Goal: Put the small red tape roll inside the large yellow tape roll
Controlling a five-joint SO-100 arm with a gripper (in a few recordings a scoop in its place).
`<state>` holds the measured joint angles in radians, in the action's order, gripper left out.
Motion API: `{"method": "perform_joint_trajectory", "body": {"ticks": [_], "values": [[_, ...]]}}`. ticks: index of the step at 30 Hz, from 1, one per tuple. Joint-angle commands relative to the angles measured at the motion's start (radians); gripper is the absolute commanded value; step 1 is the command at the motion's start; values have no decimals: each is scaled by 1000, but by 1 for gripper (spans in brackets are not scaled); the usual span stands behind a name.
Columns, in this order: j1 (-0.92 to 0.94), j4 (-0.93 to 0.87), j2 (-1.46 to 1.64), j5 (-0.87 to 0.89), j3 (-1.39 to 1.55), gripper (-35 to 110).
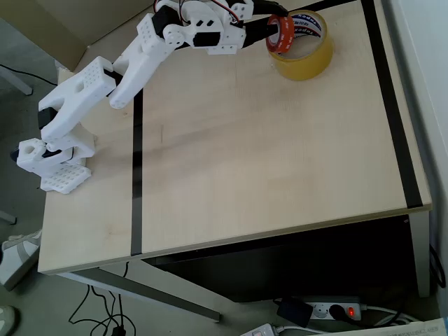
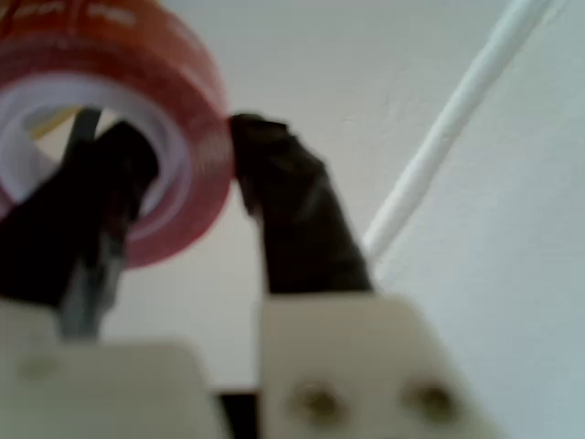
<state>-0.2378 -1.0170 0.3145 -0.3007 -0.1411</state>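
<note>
Overhead view shows your gripper point(image 1: 275, 26) clamping the small red tape roll point(image 1: 278, 36) at the large yellow tape roll point(image 1: 305, 54)'s left rim; release it inside next.

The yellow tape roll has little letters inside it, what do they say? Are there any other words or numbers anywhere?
Large yellow tape roll: red and blue print on its white inner core, too small and blurred to read.
Small red tape roll, held in the claw: pale marks along its top edge in the wrist view, too blurred to read.
Power strip under the table: a red light, no readable text.
Nothing can be read for certain.
</note>
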Motion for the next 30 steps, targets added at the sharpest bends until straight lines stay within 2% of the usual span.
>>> {"method": "perform_joint_trajectory", "body": {"ticks": [1,13,17,28,30], "values": [[0,32,64,5,-100,11],[2,-58,81,5,-100,15],[3,-215,158,5,-100,0],[55,-778,420,40,-100,0],[71,-793,552,61,32,0]]}}
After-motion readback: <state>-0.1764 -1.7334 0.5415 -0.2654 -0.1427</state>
